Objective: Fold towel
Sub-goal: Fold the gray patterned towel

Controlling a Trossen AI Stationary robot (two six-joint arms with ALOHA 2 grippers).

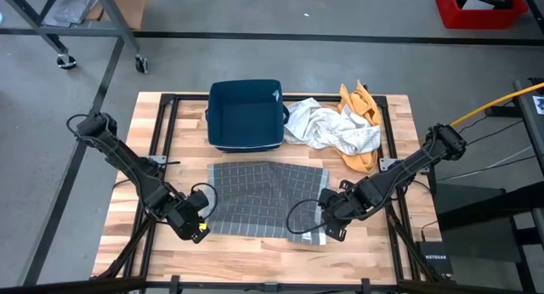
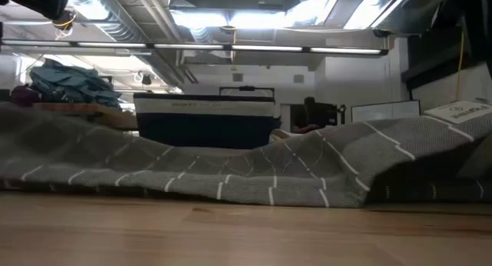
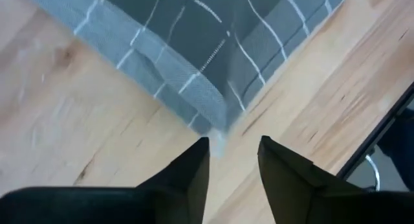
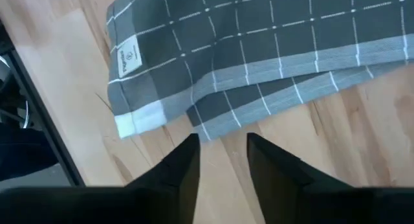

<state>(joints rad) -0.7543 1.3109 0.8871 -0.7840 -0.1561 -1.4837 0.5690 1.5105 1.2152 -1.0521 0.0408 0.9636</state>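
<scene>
A grey towel with a thin white check (image 1: 265, 199) lies spread on the wooden table, rumpled in low waves in the low view (image 2: 231, 166). My left gripper (image 1: 197, 228) is low at its near left corner, open. In the left wrist view, that corner's tip (image 3: 217, 130) reaches just between the fingertips (image 3: 234, 149). My right gripper (image 1: 327, 226) is open at the near right corner. There the towel is turned over on itself, showing a white label (image 4: 126, 56), and a corner (image 4: 202, 128) lies just ahead of the fingertips (image 4: 223, 146).
A dark blue bin (image 1: 246, 114) stands at the table's far side behind the towel. To its right lies a crumpled white cloth (image 1: 327, 128) with an orange cloth (image 1: 361, 107) under and behind it. Bare wood runs along the near edge (image 1: 255, 251).
</scene>
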